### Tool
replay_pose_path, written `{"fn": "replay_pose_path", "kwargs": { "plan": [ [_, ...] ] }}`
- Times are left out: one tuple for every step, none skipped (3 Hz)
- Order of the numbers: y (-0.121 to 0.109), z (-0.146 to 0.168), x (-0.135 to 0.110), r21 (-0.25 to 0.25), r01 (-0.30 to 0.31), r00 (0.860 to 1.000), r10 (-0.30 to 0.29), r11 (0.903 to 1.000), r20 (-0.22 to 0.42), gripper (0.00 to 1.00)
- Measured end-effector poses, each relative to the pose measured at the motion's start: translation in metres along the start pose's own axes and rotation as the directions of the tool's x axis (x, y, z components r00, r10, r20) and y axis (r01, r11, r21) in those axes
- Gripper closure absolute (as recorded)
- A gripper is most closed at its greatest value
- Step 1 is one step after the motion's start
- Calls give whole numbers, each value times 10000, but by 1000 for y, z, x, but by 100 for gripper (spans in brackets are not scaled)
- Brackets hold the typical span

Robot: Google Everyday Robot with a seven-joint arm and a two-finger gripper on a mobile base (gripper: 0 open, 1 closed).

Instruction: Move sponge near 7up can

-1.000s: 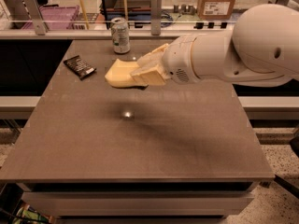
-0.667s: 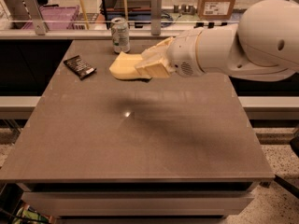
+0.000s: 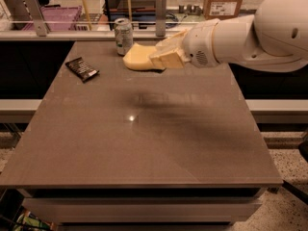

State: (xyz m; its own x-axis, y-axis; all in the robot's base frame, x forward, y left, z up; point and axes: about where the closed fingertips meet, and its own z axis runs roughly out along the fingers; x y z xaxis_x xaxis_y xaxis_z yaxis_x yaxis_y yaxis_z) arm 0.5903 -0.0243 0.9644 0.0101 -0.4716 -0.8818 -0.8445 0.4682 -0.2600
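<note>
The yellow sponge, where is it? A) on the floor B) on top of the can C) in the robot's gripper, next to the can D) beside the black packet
C: the gripper, over the table's far side, holds the sponge right beside the 7up can.

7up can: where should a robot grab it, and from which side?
Grab the 7up can around the middle of its round side, coming from the front left of the view. It stands upright, and the gripper, shut on the sponge, crowds its right side.
</note>
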Motion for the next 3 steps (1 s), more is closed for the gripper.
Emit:
{"fn": "replay_pose_path", "kwargs": {
  "plan": [
    [-17, 1, 6, -7, -353, 9993, 353, 9994, -117, 100],
    [-41, 4, 17, 31, -736, 9966, 737, 9973, -381, 100],
    [-69, 14, 25, -42, -881, 9941, 876, 9961, -641, 100]
  ]
}}
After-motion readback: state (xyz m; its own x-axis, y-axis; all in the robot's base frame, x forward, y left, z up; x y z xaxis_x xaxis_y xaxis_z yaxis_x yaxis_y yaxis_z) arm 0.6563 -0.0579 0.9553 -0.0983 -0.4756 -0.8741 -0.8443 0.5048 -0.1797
